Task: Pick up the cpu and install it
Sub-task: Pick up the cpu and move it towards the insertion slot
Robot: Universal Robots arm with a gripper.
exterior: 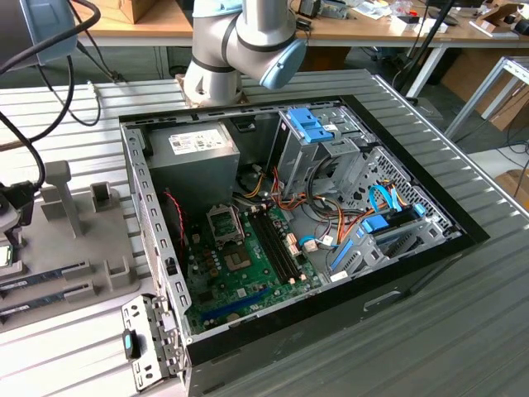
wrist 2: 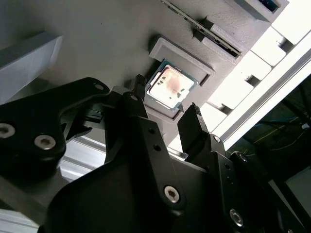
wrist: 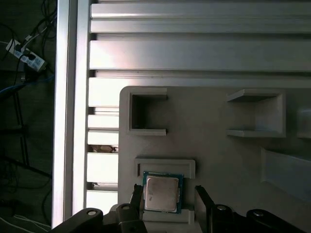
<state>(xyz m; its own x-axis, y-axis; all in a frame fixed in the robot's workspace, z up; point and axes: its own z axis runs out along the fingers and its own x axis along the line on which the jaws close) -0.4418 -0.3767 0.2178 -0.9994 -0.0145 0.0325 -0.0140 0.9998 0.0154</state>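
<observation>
The cpu [wrist: 163, 193] is a flat square chip with a silver-grey top and a thin green rim. It lies in a shallow grey holder [wrist: 165, 165] on the grey fixture plate. In both wrist views my gripper [wrist: 169, 201] hovers just above it, open, with one black finger [wrist: 136, 200] on each side of the chip and nothing held. The second wrist view shows the cpu [wrist 2: 171, 87] between the two fingertips [wrist 2: 194, 119] of my gripper [wrist 2: 166, 104]. The open computer case [exterior: 413, 273] holds the green motherboard with its cpu socket [exterior: 225, 222].
The grey fixture plate [exterior: 91, 248] lies at the exterior view's left, with upright holders and two memory sticks [exterior: 50, 277]. The arm's base [exterior: 219, 66] stands behind the case. Drive cages and cable bundles [exterior: 347, 165] fill the case's right half. A ribbed metal table [exterior: 463, 331] surrounds everything.
</observation>
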